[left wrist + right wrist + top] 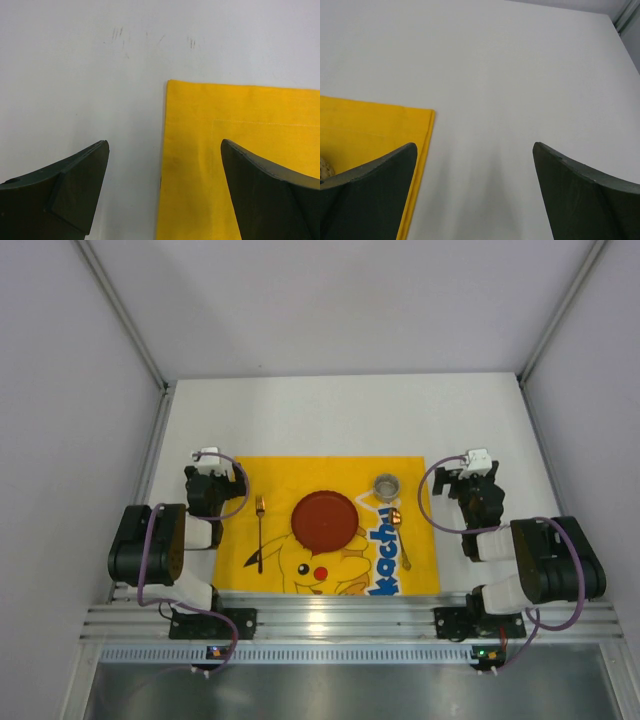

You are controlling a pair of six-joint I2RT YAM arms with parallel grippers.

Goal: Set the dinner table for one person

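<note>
The dinner table (340, 410) lies under the yellow mat (275, 475) with plate (324, 520), fork (259, 530), spoon (400, 530) and glass (386, 485), so I judge that the left gripper (165, 145) and right gripper (475, 145), both empty with fingers spread, should disturb nothing.

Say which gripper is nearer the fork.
Left. The left gripper is at the Pikachu mat's left edge, beside the fork; the right gripper is off its right edge, past the red plate.

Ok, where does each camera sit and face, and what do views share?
Top external: above and behind, looking down on dinner table, yellow mat; left arm and right arm show.
Left wrist: on left arm, facing forward and down; open left gripper, mat's far left corner.
Right wrist: likewise; open right gripper, mat's far right corner.
Shared: mat and table.
</note>
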